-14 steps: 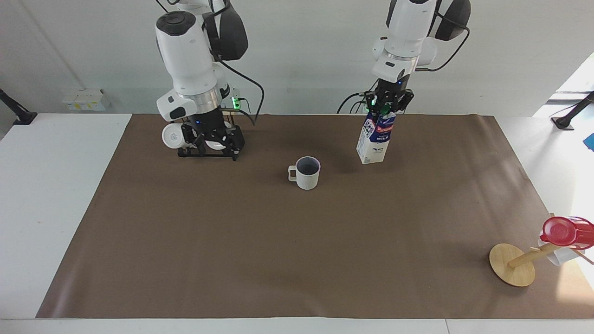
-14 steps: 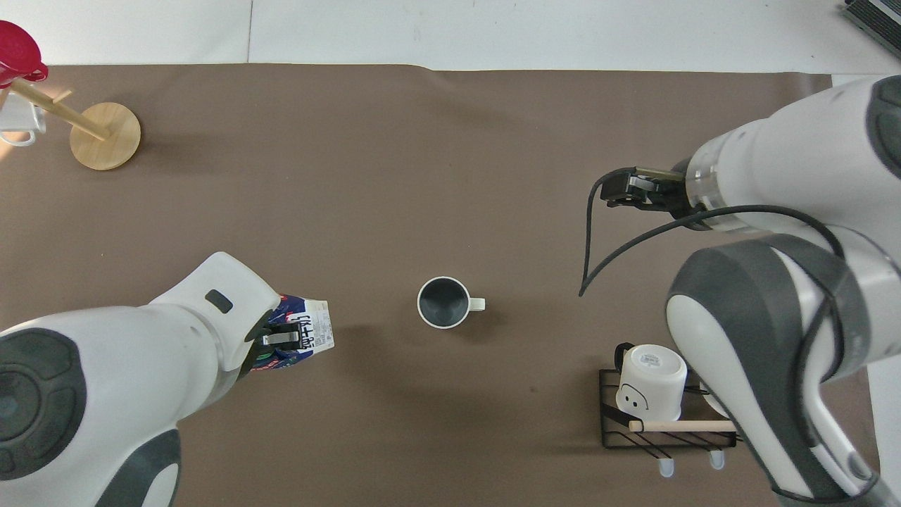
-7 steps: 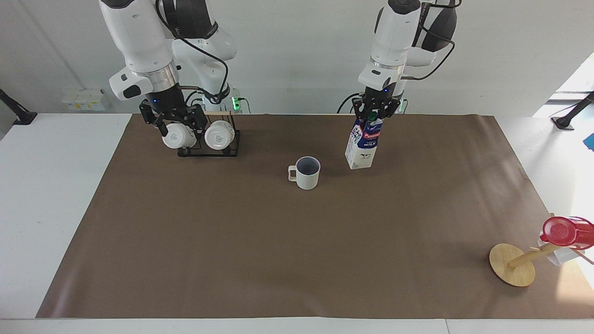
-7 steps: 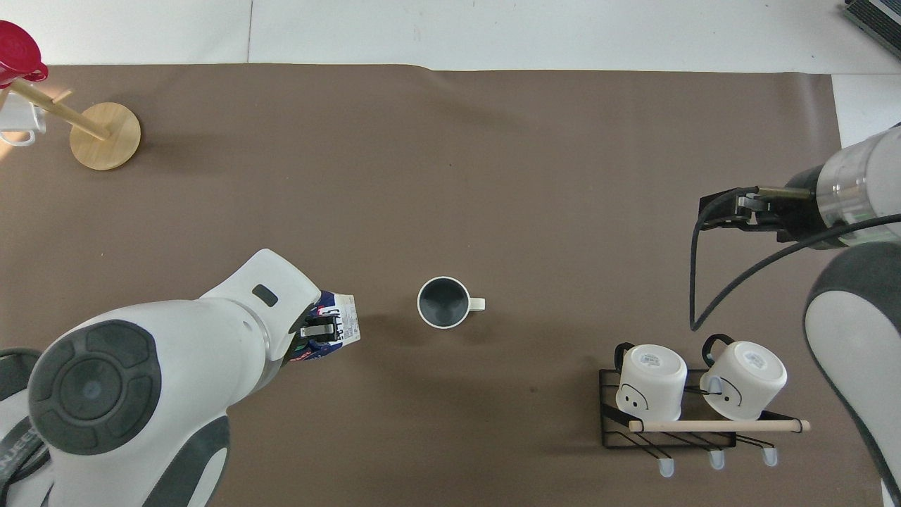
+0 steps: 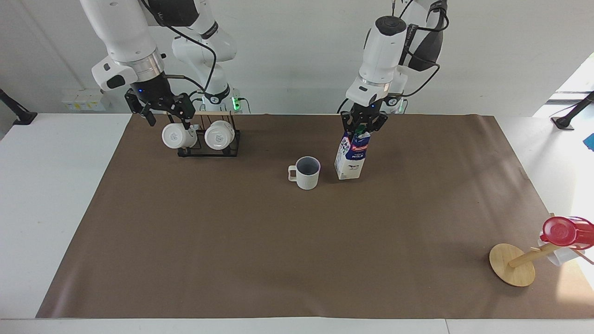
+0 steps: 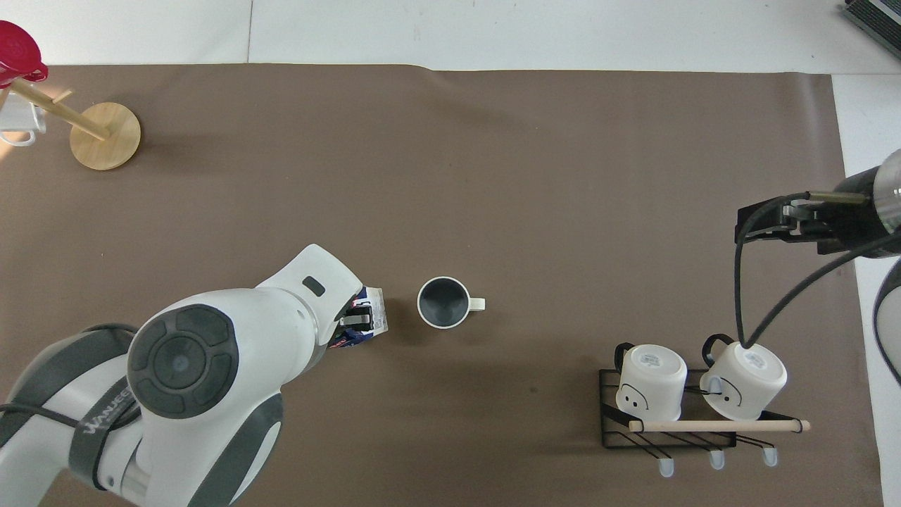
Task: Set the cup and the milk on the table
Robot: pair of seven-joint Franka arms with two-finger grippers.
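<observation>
Gripped at its top by the left gripper [image 5: 363, 126], milk [image 5: 351, 155] held above the table [image 5: 278, 241] just beside cup [image 5: 306, 172]; could topple into it on careless release. Right gripper [image 5: 160, 111], open and empty, above mug rack [image 5: 209, 139].

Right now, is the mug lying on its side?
No, the cup stands upright on the table, its opening facing up.

Matt brown paper sheet [image 5: 297, 260]; ribbed cup [image 5: 307, 173]; glossy printed milk carton [image 5: 350, 157].
</observation>
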